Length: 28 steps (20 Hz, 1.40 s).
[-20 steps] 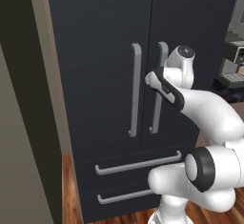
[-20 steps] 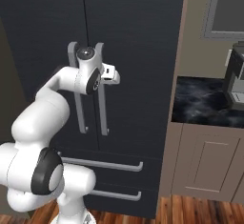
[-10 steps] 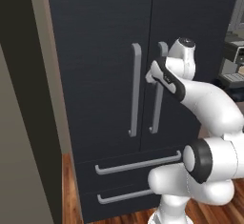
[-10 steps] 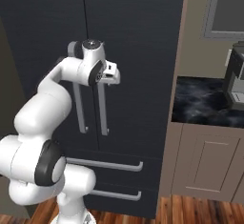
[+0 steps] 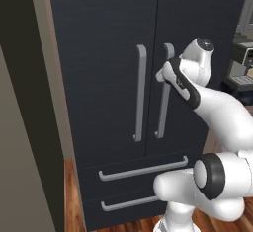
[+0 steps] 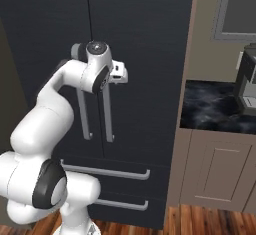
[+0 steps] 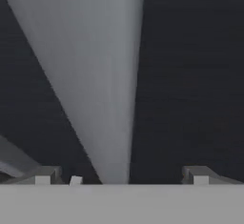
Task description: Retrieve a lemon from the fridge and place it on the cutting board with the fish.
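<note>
I have the arm reaching forward to the fridge, whose two dark doors are closed, with the two drawers below them also shut. In the left base view the gripper sits up against the right door's handle, near that bar's upper end, at about two o'clock from the picture's centre; the left door's handle stands just beside it at nine o'clock. From the hand camera I see the grey bar running up from six o'clock toward eleven, passing between the two fingertips, which stand spread wide to either side of it and are not pinching it; whether either tip touches the bar I cannot tell. In the right base view the gripper points into the door face, and off at three o'clock a dark stone counter carries a coffee machine at the picture's edge.
</note>
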### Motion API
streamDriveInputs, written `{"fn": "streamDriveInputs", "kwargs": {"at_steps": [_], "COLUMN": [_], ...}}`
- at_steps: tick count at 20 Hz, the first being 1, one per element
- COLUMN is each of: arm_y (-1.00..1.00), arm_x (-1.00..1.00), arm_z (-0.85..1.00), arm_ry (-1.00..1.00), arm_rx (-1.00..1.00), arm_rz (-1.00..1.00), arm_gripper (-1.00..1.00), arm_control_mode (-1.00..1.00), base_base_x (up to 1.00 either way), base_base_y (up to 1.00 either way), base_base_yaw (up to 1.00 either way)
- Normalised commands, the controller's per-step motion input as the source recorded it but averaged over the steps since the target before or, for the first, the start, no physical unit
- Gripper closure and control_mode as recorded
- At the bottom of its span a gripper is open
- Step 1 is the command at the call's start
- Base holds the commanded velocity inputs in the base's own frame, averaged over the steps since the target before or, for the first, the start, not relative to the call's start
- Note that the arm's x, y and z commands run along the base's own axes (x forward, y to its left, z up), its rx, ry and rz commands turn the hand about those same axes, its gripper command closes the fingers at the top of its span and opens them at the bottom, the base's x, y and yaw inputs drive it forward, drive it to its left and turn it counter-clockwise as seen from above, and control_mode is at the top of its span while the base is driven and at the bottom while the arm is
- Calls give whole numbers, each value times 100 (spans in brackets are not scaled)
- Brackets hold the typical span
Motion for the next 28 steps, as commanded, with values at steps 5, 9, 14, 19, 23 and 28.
{"fn": "streamDriveInputs", "kwargs": {"at_steps": [5, 9, 14, 19, 23, 28], "arm_y": [3, 0, 0, 0, 0, 0], "arm_x": [1, 16, 25, 25, 32, 27], "arm_z": [0, 0, -1, -4, -9, -3], "arm_ry": [-17, 0, -2, -5, -6, -3], "arm_rx": [0, 0, 0, 2, 4, 2], "arm_rz": [0, 0, 0, 0, 0, 0], "arm_gripper": [-100, -100, -100, -100, -100, 100], "arm_control_mode": [-100, -100, -100, -100, -100, -100], "base_base_x": [0, 0, 0, 0, 0, 0], "base_base_y": [0, 0, 0, 0, 0, 0], "base_base_yaw": [0, 0, 0, 0, 0, 0]}}
